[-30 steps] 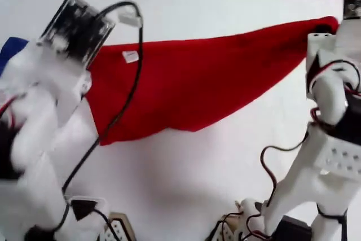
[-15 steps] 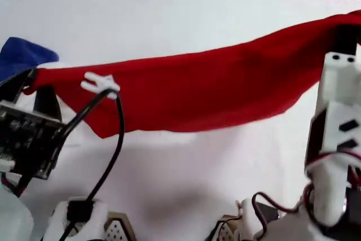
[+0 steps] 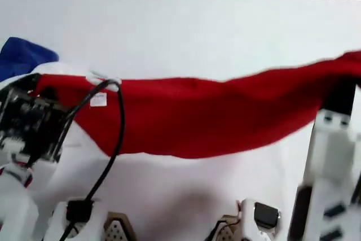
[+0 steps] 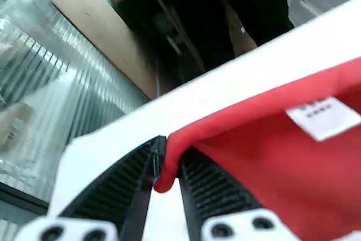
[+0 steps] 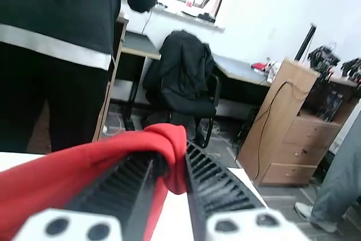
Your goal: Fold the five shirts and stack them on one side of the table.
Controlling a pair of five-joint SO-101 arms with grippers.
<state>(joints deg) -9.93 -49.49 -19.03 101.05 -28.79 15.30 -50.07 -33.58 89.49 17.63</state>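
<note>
The red shirt (image 3: 214, 117) hangs stretched in a long band across the worktop (image 3: 186, 32), running from near its left edge to its right edge, with one end in each pincer. The left gripper (image 4: 167, 159) has its two ribbed fingers drawn narrow on a corner of the red cloth, which is pinched between them and pokes out a little at the tips. A white label (image 3: 97, 100) shows on the shirt just beside that held end. The right gripper (image 5: 169, 169) is likewise clamped close on the other end, where a rolled fold of red cloth bulges over the fingertips. In the high view the shirt's right end sits higher than its left, and its lower edge sags in the middle – a soft shadow lies on the worktop beneath it. A blue shirt (image 3: 22, 55) lies bunched at the worktop's left edge, just behind the left arm. A black cable (image 3: 119, 131) from that arm crosses in front of the red cloth near the label.
</note>
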